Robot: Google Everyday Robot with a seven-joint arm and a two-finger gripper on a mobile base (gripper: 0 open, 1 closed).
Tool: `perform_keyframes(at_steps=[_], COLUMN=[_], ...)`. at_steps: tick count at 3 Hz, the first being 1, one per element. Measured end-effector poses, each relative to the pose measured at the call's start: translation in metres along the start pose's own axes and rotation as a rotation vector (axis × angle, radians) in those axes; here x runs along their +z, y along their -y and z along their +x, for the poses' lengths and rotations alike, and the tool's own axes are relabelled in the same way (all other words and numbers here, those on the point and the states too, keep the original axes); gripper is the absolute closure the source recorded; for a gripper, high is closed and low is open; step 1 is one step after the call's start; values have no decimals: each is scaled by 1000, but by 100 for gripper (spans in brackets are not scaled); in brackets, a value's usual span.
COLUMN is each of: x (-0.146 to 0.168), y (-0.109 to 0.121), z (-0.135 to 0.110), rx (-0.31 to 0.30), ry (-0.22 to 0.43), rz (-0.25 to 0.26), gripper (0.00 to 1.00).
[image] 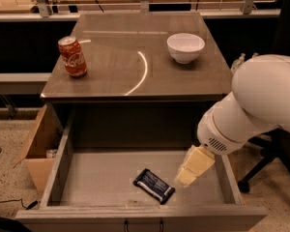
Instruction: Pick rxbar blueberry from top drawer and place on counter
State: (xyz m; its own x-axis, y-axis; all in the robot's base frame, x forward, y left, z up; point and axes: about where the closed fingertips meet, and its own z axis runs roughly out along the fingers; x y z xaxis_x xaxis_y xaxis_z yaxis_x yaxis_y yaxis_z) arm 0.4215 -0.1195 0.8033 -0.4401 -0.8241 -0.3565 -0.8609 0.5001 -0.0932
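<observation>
The rxbar blueberry (154, 185), a flat dark navy bar with pale lettering, lies on the floor of the open top drawer (101, 178), near its front middle. My gripper (188, 175), cream-coloured, hangs down from the white arm inside the drawer's right part, just right of the bar and a little above the floor. It does not touch the bar. The counter (116, 66) is the glossy grey-brown top above the drawer, with a curved light reflection.
A red cola can (72, 56) stands on the counter's left side and a white bowl (185, 47) on its right rear. A cardboard box (36, 149) sits on the floor left of the drawer. A chair base (261, 170) is at the right.
</observation>
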Motion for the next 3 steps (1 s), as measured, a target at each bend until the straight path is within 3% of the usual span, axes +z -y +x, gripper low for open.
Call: perform_keyframes(at_steps=[2, 3], x=[8, 35], y=[-2, -9], z=[-2, -4], rx=[15, 59], ry=[-18, -24], rz=[27, 49], gripper=[0, 0])
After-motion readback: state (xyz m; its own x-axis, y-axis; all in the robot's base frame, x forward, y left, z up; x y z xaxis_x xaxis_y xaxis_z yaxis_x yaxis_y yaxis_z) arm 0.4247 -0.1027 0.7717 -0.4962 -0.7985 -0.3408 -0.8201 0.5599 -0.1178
